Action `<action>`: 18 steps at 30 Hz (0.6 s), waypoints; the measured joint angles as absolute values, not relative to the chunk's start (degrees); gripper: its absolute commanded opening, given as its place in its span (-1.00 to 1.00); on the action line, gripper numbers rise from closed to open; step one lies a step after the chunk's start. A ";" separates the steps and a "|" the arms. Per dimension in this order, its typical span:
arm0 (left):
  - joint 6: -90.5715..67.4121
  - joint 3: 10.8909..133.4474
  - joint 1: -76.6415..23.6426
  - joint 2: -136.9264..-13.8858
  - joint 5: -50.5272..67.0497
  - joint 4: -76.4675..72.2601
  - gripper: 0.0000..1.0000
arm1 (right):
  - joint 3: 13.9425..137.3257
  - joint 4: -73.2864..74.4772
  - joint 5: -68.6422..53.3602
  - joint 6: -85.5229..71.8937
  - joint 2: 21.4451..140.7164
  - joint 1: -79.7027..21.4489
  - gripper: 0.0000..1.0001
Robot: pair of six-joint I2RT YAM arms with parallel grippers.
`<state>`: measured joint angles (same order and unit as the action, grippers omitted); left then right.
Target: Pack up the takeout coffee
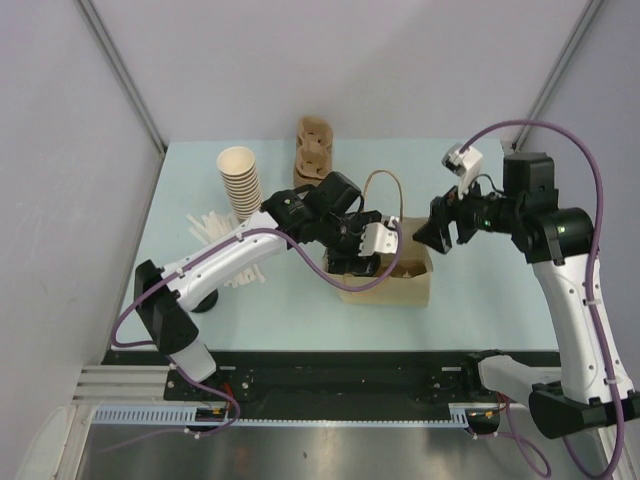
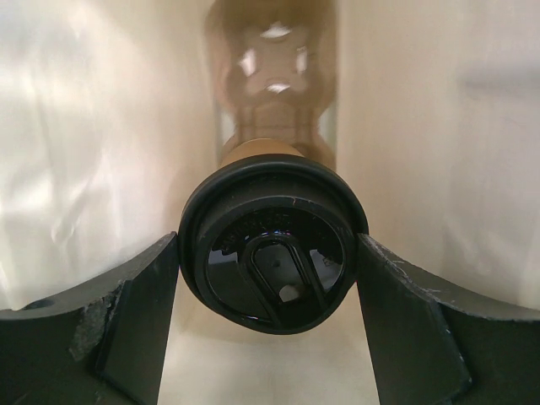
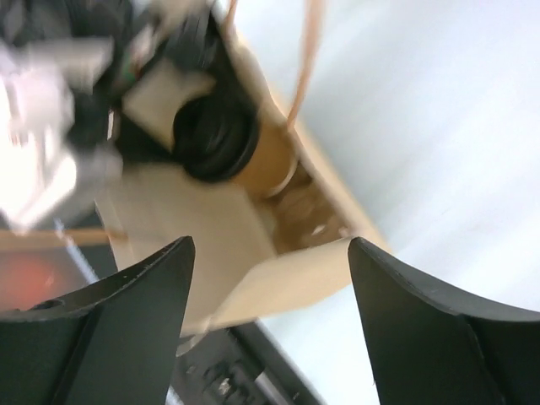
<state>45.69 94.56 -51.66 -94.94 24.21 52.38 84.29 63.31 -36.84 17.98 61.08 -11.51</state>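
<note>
SIDE-BY-SIDE ARMS AT THE BAG: The left gripper (image 2: 268, 253) holds the takeout coffee (image 2: 274, 278), a small brown paper cup under a round black plastic lid. Its two black fingers (image 2: 126, 329) press against opposite sides of the lid's rim, inside an open-topped brown paper carrier bag (image 1: 402, 292) standing at the middle of the pale blue table (image 1: 300, 300). Seen from the left wrist, the cup hangs between the bag's cream inner walls with its lid facing the camera, and a moulded brown cardboard tray (image 2: 274, 59) lies out of focus deeper in the bag; whether the cup touches it cannot be told. From above, the left arm (image 1: 230, 255) reaches in from the left and dips into the bag's mouth, hiding the cup. The right gripper (image 3: 270, 249) hovers just beside the bag's right edge, jaws spread wide with nothing between them. Its wrist camera gives a blurred look down on the bag's corner, one thin looped handle (image 3: 304, 59) and the black lid within. Toward the back of the table stand a tall stack of lidless brown ribbed paper cups (image 1: 239, 185) and, just to its right, a pile of brown cardboard cup carriers (image 1: 313, 155); a scatter of white sticks (image 1: 205, 225) lies to the left, partly under the left arm
</note>
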 measured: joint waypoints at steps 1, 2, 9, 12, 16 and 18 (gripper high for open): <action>45.76 94.56 -51.86 -94.94 24.21 52.36 -0.31 | 86.48 62.43 -36.75 17.67 62.57 -11.29 0.63; 45.98 94.56 -52.01 -94.94 24.21 52.38 -0.31 | 88.82 61.41 -36.73 17.61 64.27 -11.16 0.64; 46.19 94.59 -52.29 -94.94 24.18 52.36 -0.31 | 91.72 59.37 -35.94 23.99 69.17 -13.19 0.71; 46.33 94.56 -52.42 -94.94 24.16 52.34 -0.31 | 89.93 59.24 -34.94 27.92 69.76 -16.86 0.67; 46.57 94.59 -53.04 -94.94 24.12 52.29 -0.31 | 88.77 58.46 -33.93 31.11 71.83 -18.74 0.58; 46.57 94.56 -53.28 -94.94 24.03 52.21 -0.31 | 88.47 57.80 -33.32 32.18 72.97 -19.05 0.56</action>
<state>46.57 94.56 -53.28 -94.94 24.03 52.21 88.47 57.80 -33.32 32.18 72.97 -19.05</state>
